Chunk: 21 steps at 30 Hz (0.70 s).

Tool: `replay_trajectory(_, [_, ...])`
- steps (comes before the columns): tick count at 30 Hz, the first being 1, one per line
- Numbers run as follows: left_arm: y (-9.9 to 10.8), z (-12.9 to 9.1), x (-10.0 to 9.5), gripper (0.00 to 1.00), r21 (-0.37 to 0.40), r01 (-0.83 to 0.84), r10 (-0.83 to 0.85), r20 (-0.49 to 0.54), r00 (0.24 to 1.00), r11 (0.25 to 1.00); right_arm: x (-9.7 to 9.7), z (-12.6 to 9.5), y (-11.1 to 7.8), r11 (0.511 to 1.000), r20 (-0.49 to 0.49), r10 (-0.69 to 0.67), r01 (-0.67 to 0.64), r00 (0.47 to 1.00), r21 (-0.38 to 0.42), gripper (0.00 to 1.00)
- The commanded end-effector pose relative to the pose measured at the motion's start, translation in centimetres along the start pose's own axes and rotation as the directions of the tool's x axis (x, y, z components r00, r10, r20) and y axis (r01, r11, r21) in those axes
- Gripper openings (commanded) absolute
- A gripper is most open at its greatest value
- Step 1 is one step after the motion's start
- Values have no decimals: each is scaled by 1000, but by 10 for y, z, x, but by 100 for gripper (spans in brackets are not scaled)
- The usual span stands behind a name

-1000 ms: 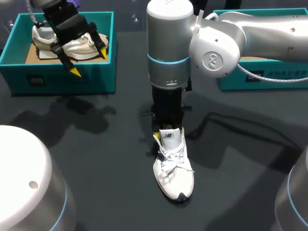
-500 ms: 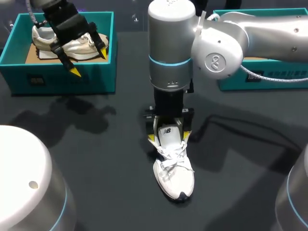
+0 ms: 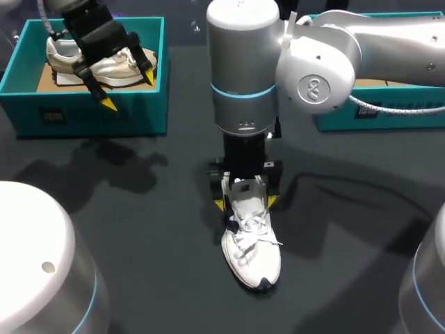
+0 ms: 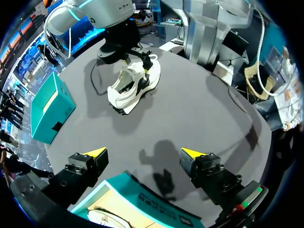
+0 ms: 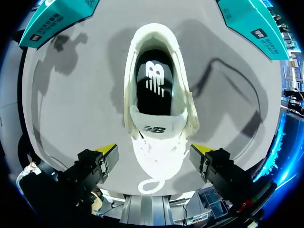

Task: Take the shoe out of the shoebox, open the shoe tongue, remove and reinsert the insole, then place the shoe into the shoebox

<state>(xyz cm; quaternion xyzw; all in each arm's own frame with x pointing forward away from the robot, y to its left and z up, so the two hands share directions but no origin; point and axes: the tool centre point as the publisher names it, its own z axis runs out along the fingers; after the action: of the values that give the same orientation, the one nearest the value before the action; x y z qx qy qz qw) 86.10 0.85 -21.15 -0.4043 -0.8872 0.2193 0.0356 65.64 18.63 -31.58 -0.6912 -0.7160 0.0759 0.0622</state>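
Left box (image 3: 83,115), teal, far left of table (image 3: 139,229), small dark print on front wall, too small to read. Second shoe (image 3: 62,56) lies inside it, partly hidden by left gripper (image 3: 128,90), which hangs over the box's front edge, fingers spread wide, holding nothing. Left wrist view: left gripper (image 4: 143,153) wide apart above box wall (image 4: 142,199), nothing between tips. Mid table: shoe (image 3: 252,254), white, laced, standing upright on the table, toe toward the camera, outside both boxes. Right arm's wrist blocks its heel in head view. Right gripper (image 3: 245,203) straddles the shoe at the tongue, a yellow tip on each side. Right wrist view: right gripper (image 5: 154,149) spread, tips clear of shoe (image 5: 156,156) on both sides, no grip. Tongue (image 5: 154,127) has a logo tag; dark insole (image 5: 154,85) sits in the shoe, white logo on it. Right box (image 3: 361,115), teal, far right, dark print on the front, partly covered by right arm.
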Motion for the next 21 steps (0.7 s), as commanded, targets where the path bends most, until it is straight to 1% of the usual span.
replay_trajectory(1, [0, 0, 1, 100, -2, -1, 1, 0, 1000, 1000, -6, -1, -17, 1000, -17, 12, -12, 1000, -14, 100])
replay_trajectory(4, [0, 0, 1, 100, -2, -1, 1, 0, 1000, 1000, -7, -2, -32, 1000, -28, 17, -18, 999, -19, 94])
replay_trajectory(6, [0, 0, 1, 100, -2, -1, 1, 0, 1000, 1000, -8, -4, -43, 999, -39, 13, -15, 999, -37, 84])
replay_trajectory(8, [0, 0, 1, 100, -2, -1, 1, 0, 1000, 1000, -9, -6, -53, 999, -44, 5, -7, 999, -52, 61])
replay_trajectory(9, [0, 0, 1, 100, -2, -1, 1, 0, 1000, 1000, -9, -8, -57, 998, -44, 4, -7, 999, -57, 51])
replay_trajectory(10, [0, 0, 1, 100, -2, -1, 1, 0, 1000, 1000, -9, -10, -61, 998, -43, 1, -3, 999, -62, 47])
replay_trajectory(13, [0, 0, 1, 100, -2, -1, 1, 0, 1000, 1000, -7, -13, -67, 998, -33, 0, -2, 999, -66, 40])
replay_trajectory(15, [0, 0, 1, 100, -2, -1, 1, 0, 1000, 1000, -6, -14, -68, 998, -27, -6, 5, 1000, -70, 30])
replay_trajectory(16, [0, 0, 1, 100, -2, -1, 1, 0, 1000, 1000, -6, -15, -68, 997, -24, -10, 9, 1000, -72, 27])
replay_trajectory(18, [0, 0, 1, 100, -2, -1, 1, 0, 1000, 1000, -5, -16, -66, 997, -15, -22, 21, 1000, -78, 24])
replay_trajectory(21, [0, 0, 1, 100, -2, -1, 1, 0, 1000, 1000, -5, -18, -56, 995, -2, -48, 47, 999, -92, 24])
